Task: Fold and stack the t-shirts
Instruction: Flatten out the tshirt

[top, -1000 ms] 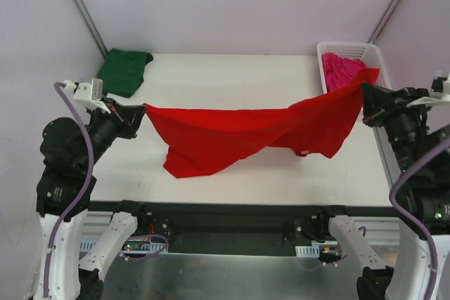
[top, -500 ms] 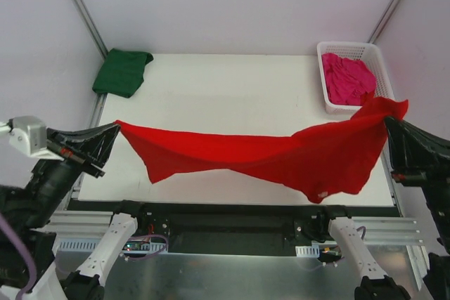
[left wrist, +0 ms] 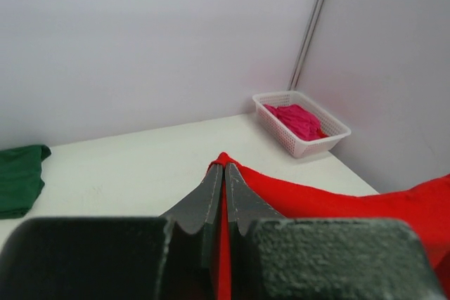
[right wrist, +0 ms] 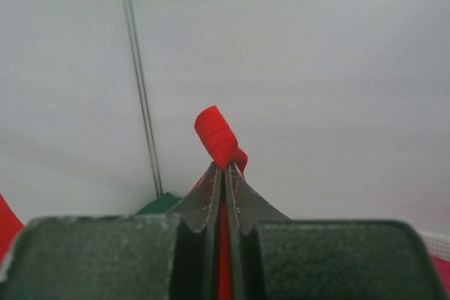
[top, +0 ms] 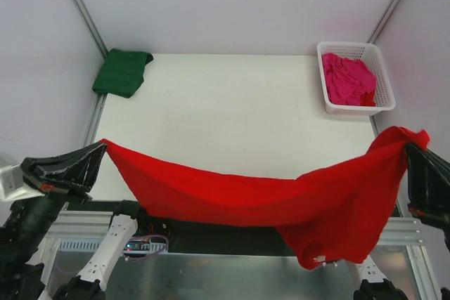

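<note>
The red t-shirt point(top: 253, 198) hangs stretched between my two grippers, above the table's near edge, sagging in the middle with a bunch hanging low on the right. My left gripper point(top: 102, 147) is shut on its left corner point(left wrist: 223, 161). My right gripper point(top: 409, 144) is shut on its right corner, where a rolled bit of red cloth point(right wrist: 218, 135) sticks out past the tips. The dark green t-shirt point(top: 123, 72) lies folded at the table's far left corner. The magenta t-shirt point(top: 348, 79) lies crumpled in the basket.
The white lattice basket point(top: 383, 93) stands at the far right of the white table point(top: 232, 110). Pale walls with metal corner posts point(top: 79, 8) close in the back and sides.
Both grippers have pulled the red t-shirt toward the near edge and lifted it off the table; it now hangs free in a longer, higher span.
</note>
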Controlling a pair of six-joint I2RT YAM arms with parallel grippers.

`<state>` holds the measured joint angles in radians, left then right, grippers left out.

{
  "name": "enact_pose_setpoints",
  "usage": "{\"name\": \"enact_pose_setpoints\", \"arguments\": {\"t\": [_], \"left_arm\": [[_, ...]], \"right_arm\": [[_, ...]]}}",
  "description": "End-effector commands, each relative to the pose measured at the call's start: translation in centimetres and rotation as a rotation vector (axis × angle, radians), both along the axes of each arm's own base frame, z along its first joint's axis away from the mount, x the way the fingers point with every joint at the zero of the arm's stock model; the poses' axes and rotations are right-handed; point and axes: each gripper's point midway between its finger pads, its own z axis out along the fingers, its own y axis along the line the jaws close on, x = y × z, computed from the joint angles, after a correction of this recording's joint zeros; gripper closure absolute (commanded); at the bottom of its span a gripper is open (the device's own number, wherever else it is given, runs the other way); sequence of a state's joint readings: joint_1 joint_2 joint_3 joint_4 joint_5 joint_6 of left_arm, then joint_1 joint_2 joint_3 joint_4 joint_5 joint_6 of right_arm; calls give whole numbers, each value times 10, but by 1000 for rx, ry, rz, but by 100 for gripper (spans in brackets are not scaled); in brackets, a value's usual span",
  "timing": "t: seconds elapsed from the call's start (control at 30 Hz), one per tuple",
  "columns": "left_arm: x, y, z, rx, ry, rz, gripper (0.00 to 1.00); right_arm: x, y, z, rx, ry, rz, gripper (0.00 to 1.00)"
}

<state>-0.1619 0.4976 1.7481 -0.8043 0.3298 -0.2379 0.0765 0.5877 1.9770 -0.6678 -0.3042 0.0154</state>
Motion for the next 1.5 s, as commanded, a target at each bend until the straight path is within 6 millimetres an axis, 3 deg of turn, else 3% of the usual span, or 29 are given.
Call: {"name": "enact_pose_setpoints", "arguments": {"t": [0.0,0.07,0.13,0.17,0.23,0.33,0.4,0.43,0.5,0.53,0.63,0.77,0.87,0.97,1.0,1.03,1.07,1.1,1.13,1.2,1.3,1.37,1.47], "left_arm": [[49,2,-17,28,77,62,100],[71,-1,-33,37,128,63,100],[82,-6,-36,35,143,44,100],[82,-8,-33,33,138,35,100],[76,-8,-23,31,112,29,100],[59,-4,-3,30,43,36,100],[45,-3,2,24,28,32,100],[30,-2,15,13,-7,21,100],[14,-2,20,4,-20,6,100],[-4,0,30,-6,-66,2,100],[-33,4,42,-35,-128,-4,100],[-44,10,47,-52,-163,24,100],[-27,13,44,-37,-139,60,100],[3,17,40,-14,-123,109,100],[26,18,28,3,-84,135,100],[37,18,32,3,-102,147,100],[50,18,28,11,-88,156,100],[75,17,13,30,-38,174,100],[85,17,16,27,-52,184,100],[112,15,2,49,-10,196,100],[132,13,-1,63,6,203,100],[133,11,2,68,1,192,100],[128,9,9,67,-15,176,100]], "right_arm": [[63,3,-12,1,100,-14,98],[97,2,-25,-7,168,-33,98],[115,2,-33,-6,208,-40,98],[125,3,-35,-7,230,-40,98],[126,2,-34,-32,220,-52,98],[108,1,-25,-26,182,-52,98],[82,-1,-15,-22,137,-51,98],[73,-2,-11,-20,118,-56,98],[41,-7,1,-12,59,-68,98],[30,-8,4,-11,41,-73,98],[-5,-14,12,9,-26,-88,98],[-18,-23,17,36,-58,-132,98],[-1,-31,16,40,-39,-182,98],[27,-36,17,39,-10,-221,98],[38,-37,17,35,3,-233,98],[55,-39,14,37,28,-249,98],[76,-39,11,34,63,-259,98],[92,-39,5,27,89,-269,98],[106,-40,5,26,96,-278,98],[151,-38,-18,-2,187,-292,98],[192,-38,-39,-22,264,-309,98],[198,-36,-44,-24,276,-299,98],[189,-32,-38,-18,260,-272,98]]}}
